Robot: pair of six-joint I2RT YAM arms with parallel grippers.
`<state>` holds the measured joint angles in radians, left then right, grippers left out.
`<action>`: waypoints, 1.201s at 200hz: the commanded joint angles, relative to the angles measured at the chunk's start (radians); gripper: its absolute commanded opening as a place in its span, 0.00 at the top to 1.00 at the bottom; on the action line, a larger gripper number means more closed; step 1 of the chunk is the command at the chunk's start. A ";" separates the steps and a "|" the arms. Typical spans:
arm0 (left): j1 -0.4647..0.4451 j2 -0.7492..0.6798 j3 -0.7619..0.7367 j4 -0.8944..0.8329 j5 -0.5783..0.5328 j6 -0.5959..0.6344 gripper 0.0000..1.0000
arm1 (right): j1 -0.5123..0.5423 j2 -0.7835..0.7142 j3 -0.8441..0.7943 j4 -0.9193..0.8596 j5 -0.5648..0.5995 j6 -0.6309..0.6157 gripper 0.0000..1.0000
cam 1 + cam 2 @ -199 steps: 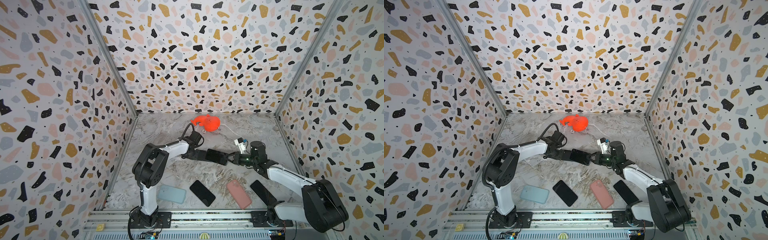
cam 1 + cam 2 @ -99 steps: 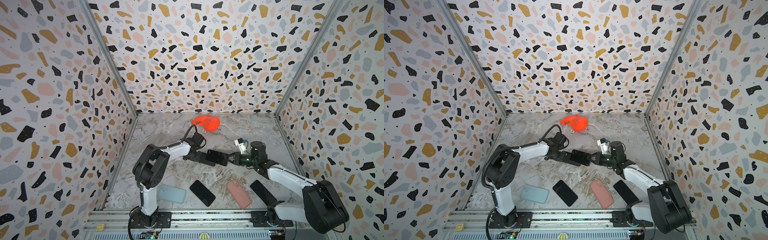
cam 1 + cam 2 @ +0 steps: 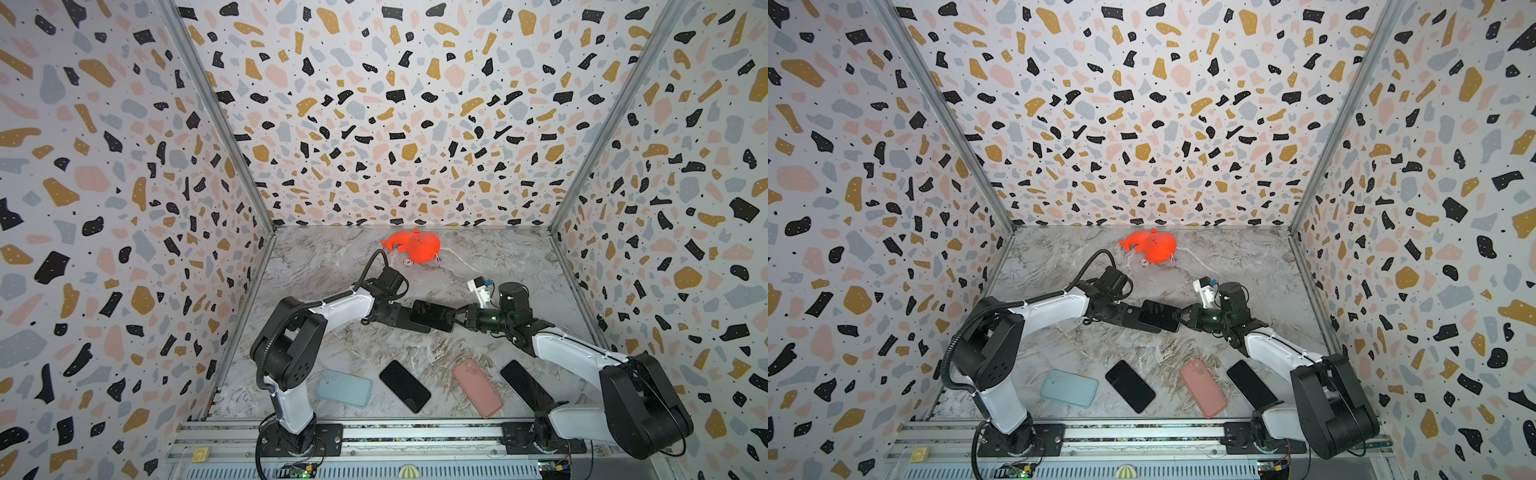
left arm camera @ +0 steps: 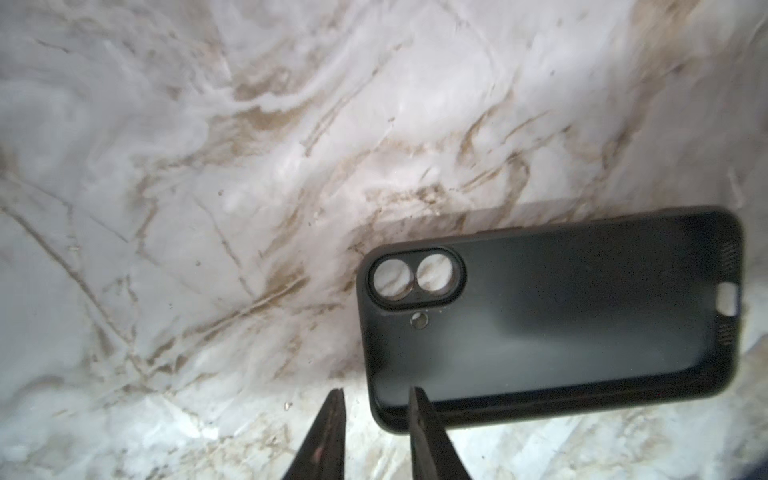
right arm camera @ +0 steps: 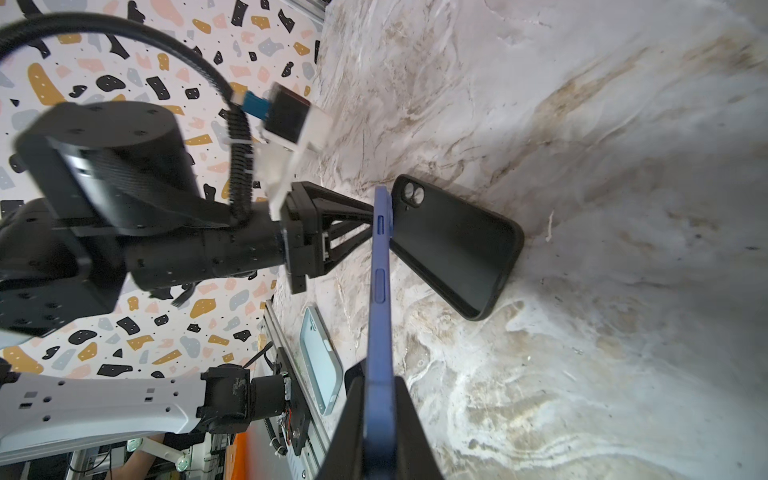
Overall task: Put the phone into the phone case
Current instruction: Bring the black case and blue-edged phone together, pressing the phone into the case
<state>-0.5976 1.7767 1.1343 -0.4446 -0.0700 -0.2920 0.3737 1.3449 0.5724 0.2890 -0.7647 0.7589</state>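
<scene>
left gripper [image 4: 377, 390]: its jaws were shut a second ago and now stand a little apart. The two dark fingers straddle one corner of the case, and bare table shows between one finger and the rim, so it holds nothing.
black soft phone case [image 4: 548, 320]: it is empty, with its inner side towards the left wrist camera, and marble shows through the two lens holes. It is let go now and rests on the grey marbled table [image 4: 208, 166]. In the right wrist view it looks tilted rather than fully flat.
blue-edged phone with black glass [image 5: 380, 270]: it is in the air and seen edge-on, with its far end right at the lens-hole end of the case. Whether the two touch cannot be told. In both top views it sits between the two grippers, in about the same place as before.
right gripper [image 5: 376, 374]: its jaws are closed firmly on the near end of the phone, the same as a second ago.
meaning for the task: the phone is not yet inside, and the left arm no longer steadies the case. Probably the next push meets a loose case, which can slide or tip.
</scene>
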 commanded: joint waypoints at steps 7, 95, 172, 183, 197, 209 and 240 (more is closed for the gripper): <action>0.022 -0.065 -0.028 0.080 0.051 -0.070 0.61 | 0.013 0.041 0.062 0.069 -0.042 0.003 1.00; 0.124 -0.089 -0.120 0.214 0.276 -0.172 0.35 | 0.023 0.196 0.169 0.068 -0.081 0.000 1.00; 0.125 -0.073 -0.167 0.290 0.357 -0.213 0.36 | 0.054 0.279 0.202 0.068 -0.084 -0.001 1.00; 0.125 -0.071 -0.170 0.291 0.356 -0.217 0.36 | 0.055 0.286 0.202 0.068 -0.086 -0.002 1.00; 0.125 -0.072 -0.178 0.299 0.357 -0.221 0.36 | 0.057 0.298 0.202 0.067 -0.087 -0.003 1.00; 0.125 -0.071 -0.186 0.309 0.359 -0.226 0.36 | 0.058 0.308 0.203 0.063 -0.089 -0.003 1.00; 0.125 -0.056 -0.203 0.337 0.375 -0.240 0.38 | 0.060 0.330 0.227 0.001 -0.089 -0.029 1.00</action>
<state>-0.4725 1.6985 0.9527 -0.1532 0.2806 -0.5152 0.4267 1.6691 0.7475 0.3294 -0.8268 0.7605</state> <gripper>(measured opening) 0.631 0.114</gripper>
